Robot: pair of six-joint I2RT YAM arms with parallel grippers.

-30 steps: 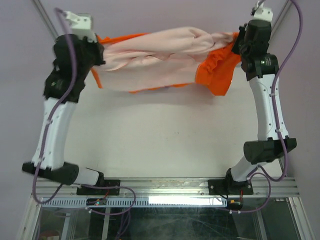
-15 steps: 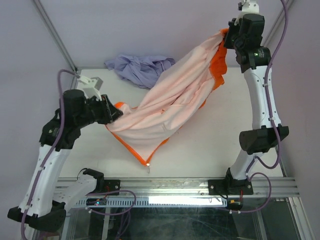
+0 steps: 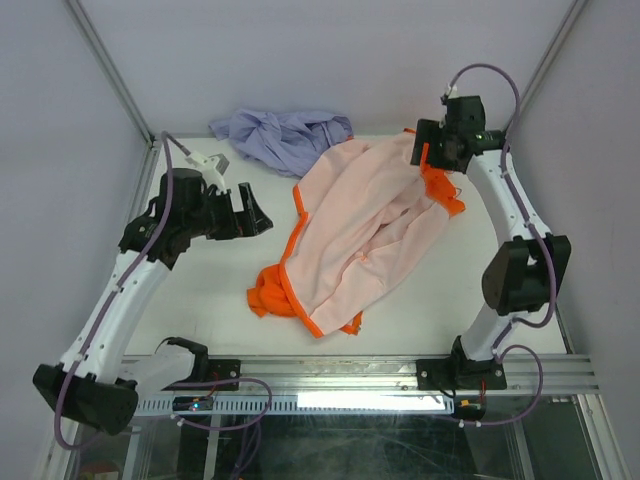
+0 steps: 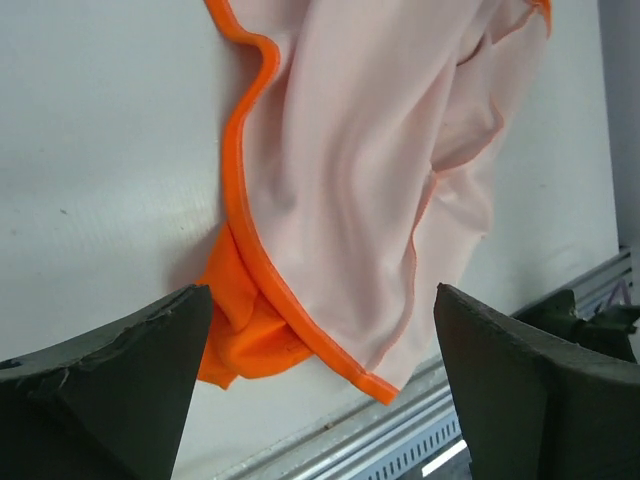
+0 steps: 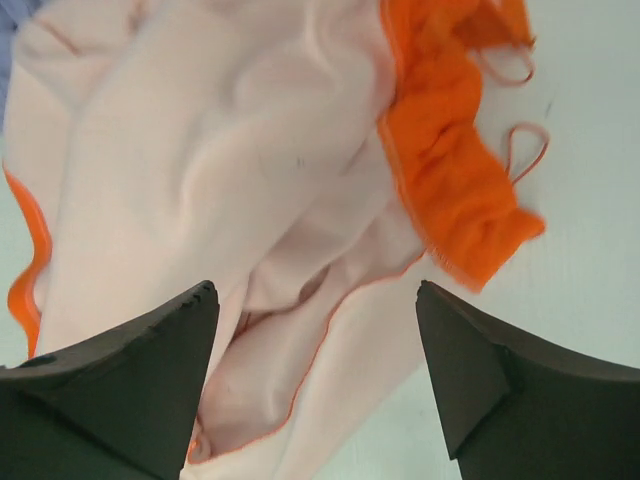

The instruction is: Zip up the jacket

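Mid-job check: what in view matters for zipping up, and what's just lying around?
For the job:
- orange jacket, spread pink lining up
- left claw, open, holding nothing
- right claw, open, holding nothing

Lying about:
- lavender garment, bunched at the far side

Orange jacket, pale pink lining

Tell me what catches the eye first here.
The jacket lies spread mid-table, pale pink lining up, orange showing only at its edges and bunched corners. A crumpled lavender garment sits beyond it at the far edge. The left gripper and the right gripper hang open at its sides, holding nothing.
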